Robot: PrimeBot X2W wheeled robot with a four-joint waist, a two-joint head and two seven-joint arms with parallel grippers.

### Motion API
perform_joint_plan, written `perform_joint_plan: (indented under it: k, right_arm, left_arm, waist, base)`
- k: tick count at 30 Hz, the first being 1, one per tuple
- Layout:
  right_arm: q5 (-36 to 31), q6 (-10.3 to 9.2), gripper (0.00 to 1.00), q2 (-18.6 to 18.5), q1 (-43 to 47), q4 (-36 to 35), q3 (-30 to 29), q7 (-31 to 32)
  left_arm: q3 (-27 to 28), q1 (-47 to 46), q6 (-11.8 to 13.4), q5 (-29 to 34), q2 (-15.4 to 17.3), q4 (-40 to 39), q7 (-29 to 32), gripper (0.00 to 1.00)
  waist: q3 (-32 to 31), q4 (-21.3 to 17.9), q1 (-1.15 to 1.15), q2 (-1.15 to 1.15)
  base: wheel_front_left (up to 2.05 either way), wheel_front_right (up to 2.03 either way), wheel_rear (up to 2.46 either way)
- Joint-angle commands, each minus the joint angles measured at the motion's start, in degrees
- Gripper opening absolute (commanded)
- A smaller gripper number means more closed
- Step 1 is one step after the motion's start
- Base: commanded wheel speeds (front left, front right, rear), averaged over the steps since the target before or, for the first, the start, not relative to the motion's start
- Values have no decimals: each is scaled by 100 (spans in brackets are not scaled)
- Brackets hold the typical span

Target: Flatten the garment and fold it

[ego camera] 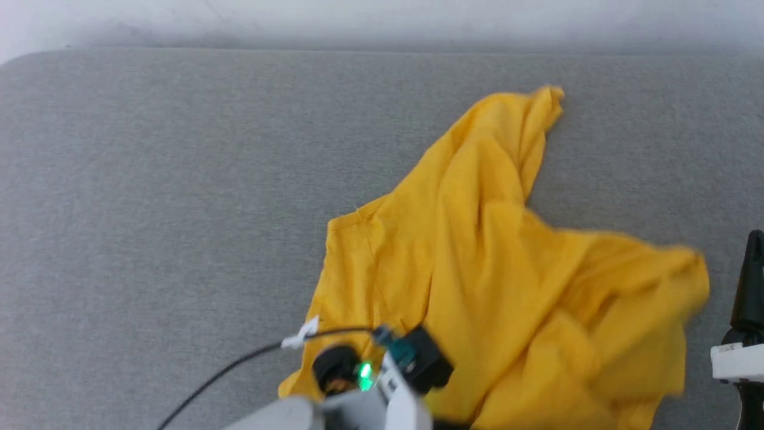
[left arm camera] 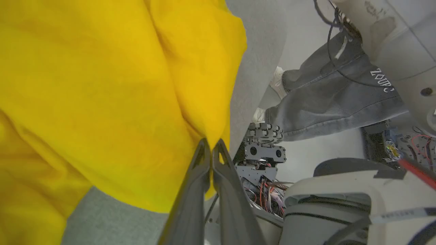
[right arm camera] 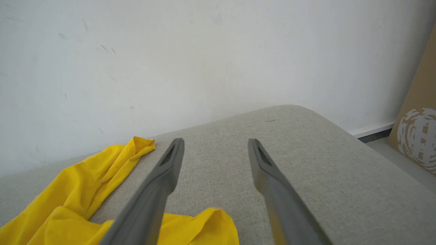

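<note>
The garment (ego camera: 507, 275) is a bright yellow T-shirt lying crumpled on a grey cushion (ego camera: 179, 197), one corner reaching toward the far edge. My left wrist (ego camera: 382, 370) hovers over its near left part. In the left wrist view my left gripper (left arm camera: 211, 143) is shut, pinching an edge of the yellow cloth (left arm camera: 102, 85) between its fingertips. My right gripper (right arm camera: 215, 144) is open above the cushion (right arm camera: 306, 170), nothing between its fingers, with the garment (right arm camera: 78, 190) below and to its left. One dark finger (ego camera: 753, 280) of it shows at the head view's right edge.
A white wall (right arm camera: 204, 51) runs behind the cushion. Cardboard (right arm camera: 420, 136) leans past the cushion's right end. A person's grey trouser leg (left arm camera: 333, 92) and white shoe (left arm camera: 277, 80) stand beside the robot's base (left arm camera: 340, 204). A black cable (ego camera: 239, 358) trails from my left wrist.
</note>
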Motion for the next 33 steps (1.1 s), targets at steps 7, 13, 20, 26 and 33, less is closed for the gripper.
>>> perform_joint_plan:
  k: [7,13,20,26,33]
  right_arm:
    - [-55,2,100,4,42,-67,-9,165]
    - [-98,2,100,4,-22,-120,1,272]
    - [-45,2,100,4,-64,-132,66,269]
    - [10,2,100,4,-108,-70,126,187]
    - [13,2,100,4,-132,-19,56,113]
  left_arm:
    - [-48,853,45,-404,304,-119,-278,100]
    - [351,743,122,-264,-188,59,-1124,100]
    - [1653,123,721,57,-299,239,-2229,100]
    - [1956,-365,1375,861,150,1191,-2167,100]
    - [1857,-339,1504,510,138,1505,-1400,100]
  waist:
    - [-111,376,1,0]
    - [-120,477,1,0]
    - [-2,340,1,0]
    - [212,111,1,0]
    - [377,4,1,0]
  base:
    - [0,0,0]
    - [0,0,0]
    - [0,0,0]
    - [0,0,0]
    - [0,0,0]
